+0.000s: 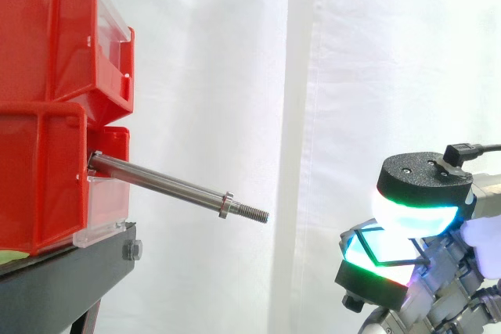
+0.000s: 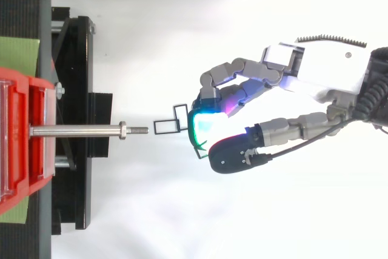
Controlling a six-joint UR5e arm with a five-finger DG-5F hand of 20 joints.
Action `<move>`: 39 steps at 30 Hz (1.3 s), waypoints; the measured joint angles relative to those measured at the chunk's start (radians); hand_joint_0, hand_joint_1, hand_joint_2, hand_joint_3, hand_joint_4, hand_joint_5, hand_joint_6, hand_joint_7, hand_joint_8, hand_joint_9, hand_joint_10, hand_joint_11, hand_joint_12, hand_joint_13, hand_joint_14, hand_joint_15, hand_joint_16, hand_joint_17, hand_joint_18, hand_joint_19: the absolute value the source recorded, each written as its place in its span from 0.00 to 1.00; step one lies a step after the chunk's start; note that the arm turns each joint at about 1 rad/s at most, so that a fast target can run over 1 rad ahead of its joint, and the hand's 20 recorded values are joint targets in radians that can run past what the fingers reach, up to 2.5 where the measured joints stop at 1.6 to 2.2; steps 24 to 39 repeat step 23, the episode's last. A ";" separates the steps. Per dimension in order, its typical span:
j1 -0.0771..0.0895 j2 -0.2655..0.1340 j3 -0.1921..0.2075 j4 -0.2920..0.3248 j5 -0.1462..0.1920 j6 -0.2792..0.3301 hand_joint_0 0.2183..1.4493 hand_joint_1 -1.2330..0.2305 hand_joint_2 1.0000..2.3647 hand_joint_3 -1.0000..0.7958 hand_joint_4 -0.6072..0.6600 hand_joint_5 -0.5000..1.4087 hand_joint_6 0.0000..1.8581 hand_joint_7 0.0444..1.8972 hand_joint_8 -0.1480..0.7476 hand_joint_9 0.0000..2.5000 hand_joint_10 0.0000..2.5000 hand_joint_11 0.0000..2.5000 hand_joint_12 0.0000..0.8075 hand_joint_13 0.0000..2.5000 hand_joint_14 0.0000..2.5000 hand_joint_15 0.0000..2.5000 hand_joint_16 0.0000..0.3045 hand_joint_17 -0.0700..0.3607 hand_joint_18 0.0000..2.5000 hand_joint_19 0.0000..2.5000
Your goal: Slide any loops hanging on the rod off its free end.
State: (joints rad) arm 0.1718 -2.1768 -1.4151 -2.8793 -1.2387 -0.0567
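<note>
Jutting from the front of the lower red bin, a steel rod is being held at its fixed end and is sloping slightly downward toward its threaded free end, with a collar sitting just behind the thread. Thin black wire loops are being pinched by the hand between its glowing pads, with the fingers and thumb curled in on them. In the top view the loops are being held just past the rod's tip, roughly in line with it but apart from it. In the side view the hand is being held lower than the tip and off to its right. The lower red bin, with the upper red bin stacked on it, is being carried by a black stand before a white curtain.
</note>
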 measured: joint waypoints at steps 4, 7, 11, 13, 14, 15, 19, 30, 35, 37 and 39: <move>0.000 0.000 0.000 0.000 0.000 0.000 0.25 0.38 0.15 0.48 0.46 0.22 0.45 0.61 0.53 0.30 0.00 0.04 0.48 0.25 0.00 0.04 0.18 0.45 0.24 0.10; 0.000 0.000 0.000 0.000 0.000 0.000 0.25 0.38 0.15 0.48 0.47 0.22 0.45 0.61 0.54 0.30 0.00 0.04 0.48 0.25 0.00 0.04 0.18 0.45 0.24 0.10; 0.000 0.000 0.000 0.000 0.000 0.000 0.25 0.38 0.14 0.48 0.47 0.22 0.45 0.61 0.54 0.31 0.00 0.05 0.48 0.26 0.00 0.05 0.18 0.46 0.24 0.10; 0.000 0.000 0.000 0.000 0.000 0.000 0.25 0.38 0.14 0.49 0.47 0.22 0.45 0.61 0.54 0.31 0.00 0.05 0.49 0.26 0.00 0.05 0.19 0.46 0.24 0.10; 0.000 0.000 0.000 0.000 0.000 0.000 0.25 0.38 0.14 0.49 0.47 0.22 0.45 0.61 0.55 0.31 0.00 0.06 0.49 0.26 0.00 0.05 0.19 0.46 0.24 0.10; 0.000 0.000 0.000 0.000 0.000 0.000 0.25 0.38 0.14 0.49 0.47 0.22 0.45 0.60 0.55 0.32 0.00 0.06 0.49 0.27 0.00 0.05 0.19 0.46 0.25 0.10; 0.000 0.000 0.000 0.000 0.000 0.000 0.25 0.38 0.14 0.49 0.47 0.22 0.45 0.61 0.55 0.32 0.00 0.06 0.49 0.27 0.00 0.05 0.19 0.46 0.25 0.10; 0.000 0.000 0.000 0.000 0.000 0.000 0.25 0.38 0.14 0.49 0.47 0.22 0.45 0.61 0.55 0.32 0.00 0.06 0.49 0.27 0.00 0.05 0.19 0.46 0.26 0.10; 0.000 0.000 0.000 0.000 0.000 0.000 0.25 0.38 0.14 0.49 0.47 0.22 0.45 0.61 0.55 0.32 0.00 0.06 0.49 0.27 0.00 0.05 0.19 0.46 0.26 0.10; 0.000 0.000 0.000 0.000 0.000 0.000 0.25 0.38 0.14 0.49 0.47 0.22 0.45 0.61 0.55 0.32 0.00 0.06 0.49 0.27 0.00 0.05 0.19 0.46 0.26 0.10; 0.000 0.000 0.000 0.000 0.000 0.000 0.25 0.38 0.14 0.49 0.47 0.22 0.45 0.61 0.55 0.32 0.00 0.06 0.49 0.27 0.00 0.05 0.19 0.46 0.26 0.10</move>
